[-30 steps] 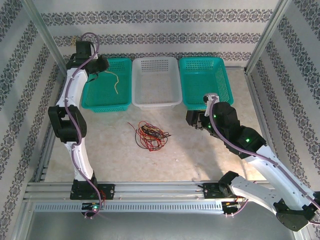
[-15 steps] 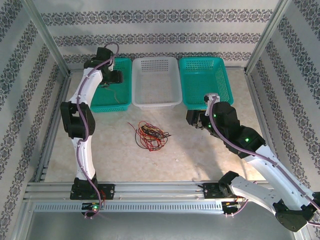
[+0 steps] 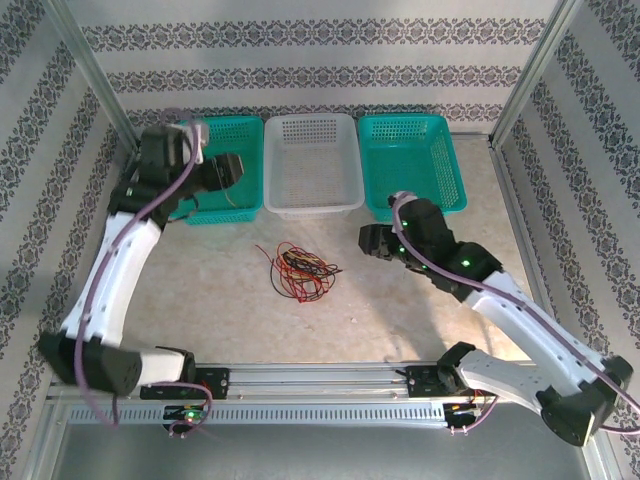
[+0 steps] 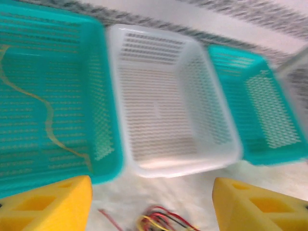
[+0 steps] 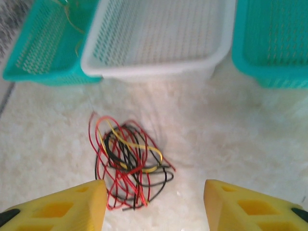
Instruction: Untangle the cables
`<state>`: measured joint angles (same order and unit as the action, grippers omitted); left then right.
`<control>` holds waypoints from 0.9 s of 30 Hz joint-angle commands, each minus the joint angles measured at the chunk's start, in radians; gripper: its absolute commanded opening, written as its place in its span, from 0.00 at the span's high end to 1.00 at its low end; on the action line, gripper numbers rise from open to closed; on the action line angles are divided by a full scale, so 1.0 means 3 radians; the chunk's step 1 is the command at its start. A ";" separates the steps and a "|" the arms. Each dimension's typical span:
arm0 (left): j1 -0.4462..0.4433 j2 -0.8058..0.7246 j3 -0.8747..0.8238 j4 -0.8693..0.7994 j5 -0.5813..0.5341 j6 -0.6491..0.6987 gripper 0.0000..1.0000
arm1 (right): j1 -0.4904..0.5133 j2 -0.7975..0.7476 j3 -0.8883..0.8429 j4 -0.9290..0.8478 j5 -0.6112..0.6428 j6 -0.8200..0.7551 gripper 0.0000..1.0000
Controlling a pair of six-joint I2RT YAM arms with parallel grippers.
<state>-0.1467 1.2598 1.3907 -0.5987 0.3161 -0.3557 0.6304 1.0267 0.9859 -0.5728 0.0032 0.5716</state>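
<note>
Judging by how things lie, the untangling is barely begun: one strand is out, and the bulk of the knot is left to do.

Nearest the arm bases, the right fingers [image 3: 368, 242] hover above the table [image 3: 400, 320], to the right of the heap and near it but not touching. They are spread fairly wide with nothing between them. The right wrist view looks down between the two yellow tips straight at the bundle.

The cables [image 3: 298, 270] lie mid-table in one loose heap, in front of the white basket [image 3: 310, 205]. Red loops are the most numerous and ring the outside. Black ones coil through the middle, and at least one yellow strand curves across the top. They cross each other many times, so no strand lies free, though one red end trails off toward the baskets. They look thin and springy. I would expect a pull on any one of them to drag its neighbours along.

Farther back, three baskets stand in a row along the far side of the table. I can make out nothing in the white basket or in the right teal basket [image 3: 445, 170]. On the floor of the left teal basket [image 4: 103, 96], a single yellow cable [image 4: 48, 113] lies in a wavy line by itself. That is the finished part of the job. The left fingers [image 3: 228, 170] hang above the right part of that basket, spread wide and empty.
</note>
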 commanded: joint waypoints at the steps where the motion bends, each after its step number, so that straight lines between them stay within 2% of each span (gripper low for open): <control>1: -0.0276 -0.0164 -0.0566 0.0641 0.0379 -0.0445 0.35 | 0.0055 0.0286 -0.0147 0.0033 -0.0348 0.0080 0.46; 8: -0.0772 -0.0270 -0.1291 0.0267 0.0098 -0.0553 0.46 | 0.0451 0.1005 0.0054 0.0045 -0.0318 -0.0015 0.47; 12: -0.0834 -0.0367 -0.1613 0.0481 0.0078 -0.0708 0.47 | 0.0580 0.1342 0.0219 0.0098 -0.0287 0.0007 0.48; 19: -0.0861 -0.0134 -0.1691 0.0563 -0.0067 -0.0671 0.44 | 0.0668 0.1783 0.0597 -0.0039 -0.0058 -0.0008 0.48; 21: -0.0861 -0.0009 -0.1669 0.0583 -0.0073 -0.0673 0.46 | 0.0665 0.1859 0.0646 -0.0067 -0.0006 -0.0013 0.54; 23: -0.0868 0.0066 -0.1672 0.0667 -0.0049 -0.0722 0.48 | 0.0665 0.1938 0.0707 -0.0163 0.0063 -0.0023 0.70; 25: -0.0871 0.0107 -0.1696 0.0772 -0.0016 -0.0766 0.48 | 0.0670 0.1948 0.0716 -0.0217 0.0100 -0.0029 0.78; 27: -0.0885 0.0153 -0.1696 0.0812 -0.0010 -0.0775 0.48 | 0.0670 0.1905 0.0661 -0.0222 0.0115 -0.0034 0.89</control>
<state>-0.3939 1.3006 0.8852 -0.4221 0.3168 -0.5659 0.8227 1.6028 1.1740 -0.5991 -0.0059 0.5671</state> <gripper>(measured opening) 0.515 0.130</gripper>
